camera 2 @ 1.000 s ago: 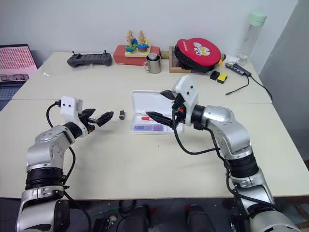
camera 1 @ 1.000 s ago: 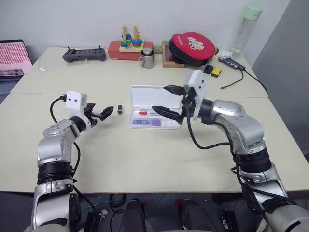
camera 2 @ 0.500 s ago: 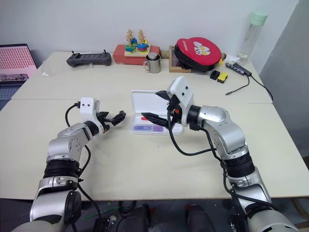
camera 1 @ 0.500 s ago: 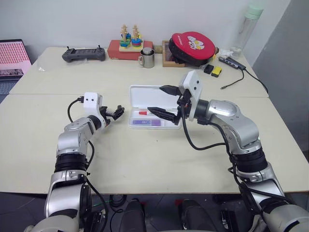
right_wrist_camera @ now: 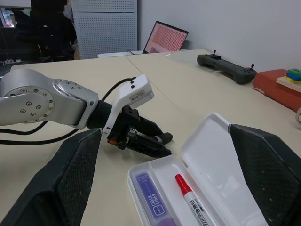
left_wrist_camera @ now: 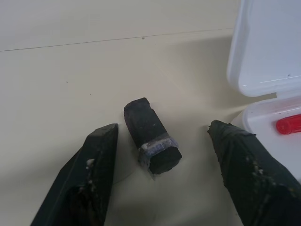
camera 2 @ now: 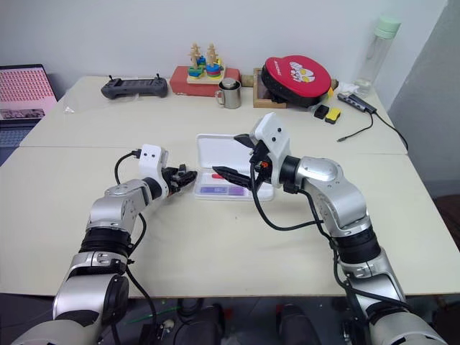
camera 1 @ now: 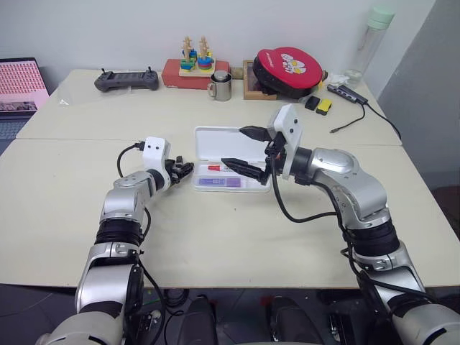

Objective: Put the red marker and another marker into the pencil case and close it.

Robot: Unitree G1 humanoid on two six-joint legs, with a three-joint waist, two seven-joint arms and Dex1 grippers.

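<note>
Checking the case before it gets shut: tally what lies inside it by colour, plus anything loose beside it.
Red marker in the pencil case: 1
Purple marker in the case: 1
Small black block on the table beside the case: 1
Total: 3

Silver-grey metal arms, black ribbed joint bands, screw heads on left arm housing at upper left of right wrist view. White boxy wrist modules, black cables looping alongside. Black, scuffed tapered fingers.
</note>
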